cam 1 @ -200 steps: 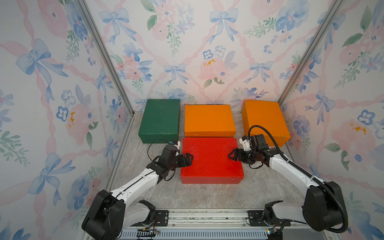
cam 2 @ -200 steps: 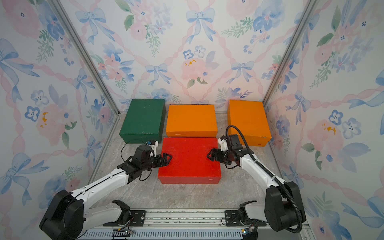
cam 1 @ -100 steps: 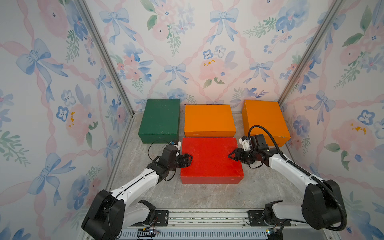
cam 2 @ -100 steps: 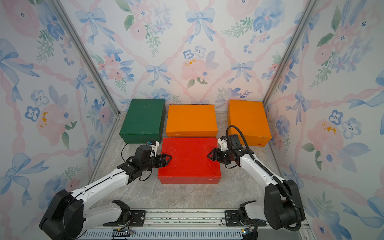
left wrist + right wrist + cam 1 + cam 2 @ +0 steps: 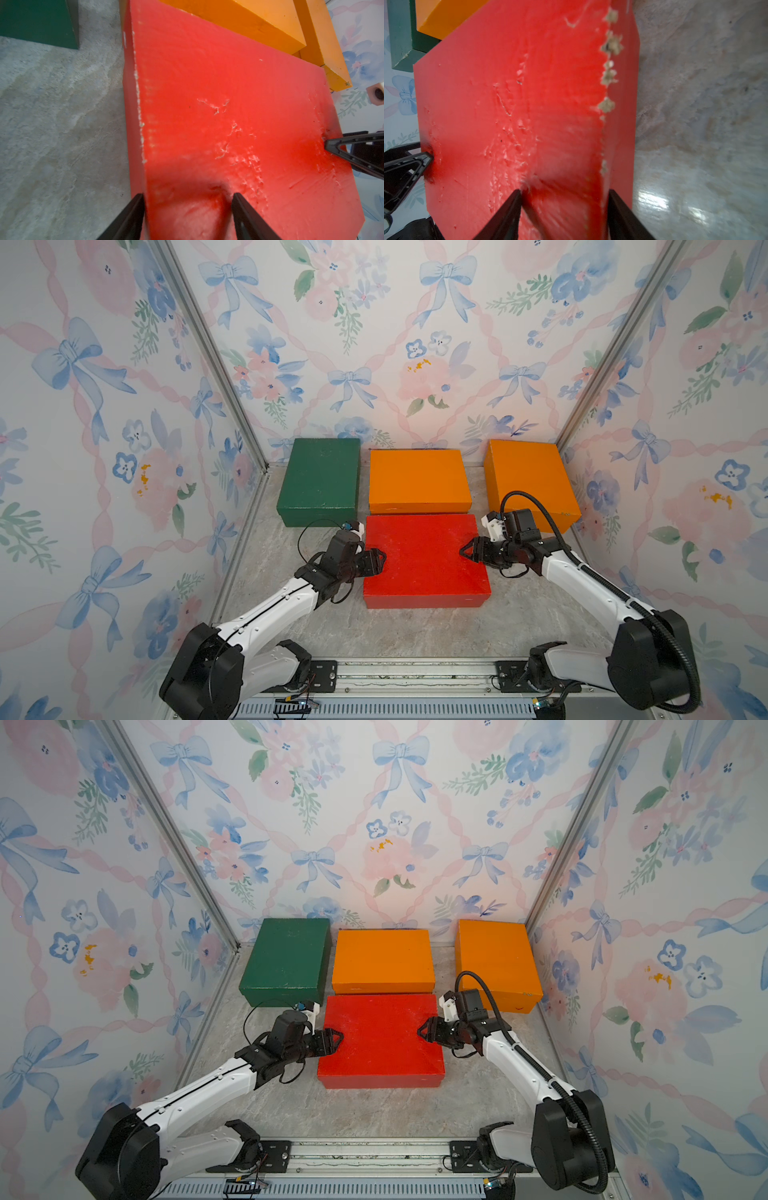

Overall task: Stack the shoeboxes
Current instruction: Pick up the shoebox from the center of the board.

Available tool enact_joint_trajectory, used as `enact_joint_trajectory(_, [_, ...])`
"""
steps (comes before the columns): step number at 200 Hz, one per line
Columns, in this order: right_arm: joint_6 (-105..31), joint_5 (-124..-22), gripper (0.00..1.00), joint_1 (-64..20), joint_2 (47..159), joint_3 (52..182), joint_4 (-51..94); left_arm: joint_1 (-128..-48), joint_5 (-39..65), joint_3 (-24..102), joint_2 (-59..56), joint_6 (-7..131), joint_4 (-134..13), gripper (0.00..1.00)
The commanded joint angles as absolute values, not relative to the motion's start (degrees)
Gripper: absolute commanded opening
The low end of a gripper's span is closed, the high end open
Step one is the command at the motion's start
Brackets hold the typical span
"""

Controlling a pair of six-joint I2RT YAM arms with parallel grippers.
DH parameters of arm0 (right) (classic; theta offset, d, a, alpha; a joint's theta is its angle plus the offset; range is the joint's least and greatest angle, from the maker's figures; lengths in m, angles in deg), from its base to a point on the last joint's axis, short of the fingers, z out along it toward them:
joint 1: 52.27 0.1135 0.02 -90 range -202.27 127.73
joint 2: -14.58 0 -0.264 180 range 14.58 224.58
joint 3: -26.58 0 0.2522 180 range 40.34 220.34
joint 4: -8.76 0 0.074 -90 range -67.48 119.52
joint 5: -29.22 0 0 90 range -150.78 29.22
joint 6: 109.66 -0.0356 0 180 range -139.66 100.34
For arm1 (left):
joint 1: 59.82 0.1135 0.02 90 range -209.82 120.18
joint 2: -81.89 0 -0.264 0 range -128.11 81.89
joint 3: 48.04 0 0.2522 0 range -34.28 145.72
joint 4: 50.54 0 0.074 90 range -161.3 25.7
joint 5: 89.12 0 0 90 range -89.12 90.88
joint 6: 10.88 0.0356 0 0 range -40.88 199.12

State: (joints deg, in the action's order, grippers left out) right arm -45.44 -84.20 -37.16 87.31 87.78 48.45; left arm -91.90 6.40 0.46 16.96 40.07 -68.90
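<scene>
Left fingers (image 5: 375, 561) and right fingers (image 5: 471, 550) still closing on red shoebox (image 5: 424, 560) opposite ends. Grasp not set yet; lift next.

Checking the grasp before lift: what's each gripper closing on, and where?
Both are closing on the red shoebox: left gripper straddles the lid's short edge on its side, right gripper the opposite short edge.

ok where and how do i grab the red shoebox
Pinch the red shoebox at each short end, left gripper from the left, right gripper from the right, one finger on the lid, one down the wall. It lies flat, likely too wide for one gripper; an orange shoebox crowds its far edge.
</scene>
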Motion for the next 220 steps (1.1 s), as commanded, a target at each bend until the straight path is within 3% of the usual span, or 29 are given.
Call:
enact_joint_trajectory(1, [-46.23,-87.24,0.62,-35.22,85.74,89.38,47.76,-94.14,11.79,3.51,19.12,40.64,-65.18,0.66])
enact_joint_trajectory(220, [-46.99,-87.24,0.59,-32.58,80.17,96.47,51.87,-98.88,9.24,11.59,23.75,39.12,-65.26,0.64])
